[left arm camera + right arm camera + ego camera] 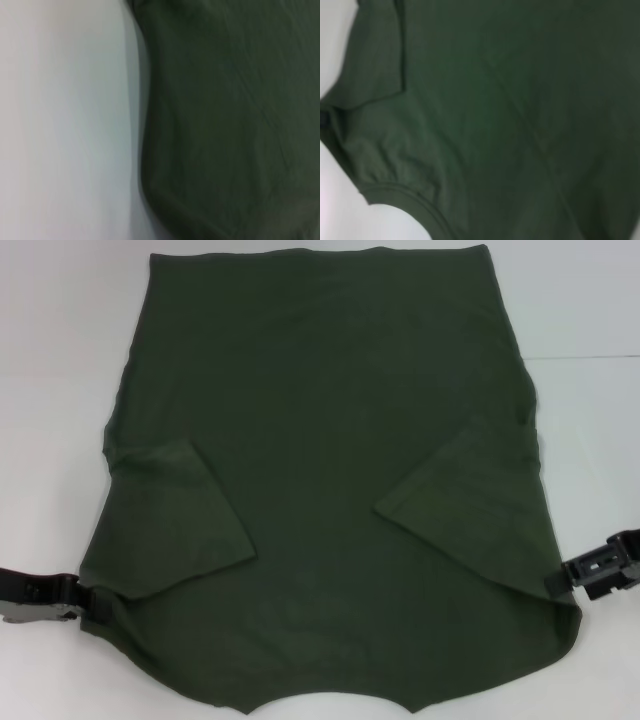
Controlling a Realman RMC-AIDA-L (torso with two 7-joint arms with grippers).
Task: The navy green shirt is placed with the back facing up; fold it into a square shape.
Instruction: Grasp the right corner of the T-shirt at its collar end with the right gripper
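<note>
The shirt lies flat on the white worktop, sleeves folded in, left gripper and right gripper each touching a near corner, grip unclear.

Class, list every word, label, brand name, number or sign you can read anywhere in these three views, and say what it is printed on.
None: no readable text shows in any view.
The dark olive-green short-sleeved cloth shirt lies plain side up, both sleeves folded inward, with no lettering or tag showing.
The white table surface is unmarked.
The left claw and right claw, at the shirt's side edges, show no legible markings.
</note>
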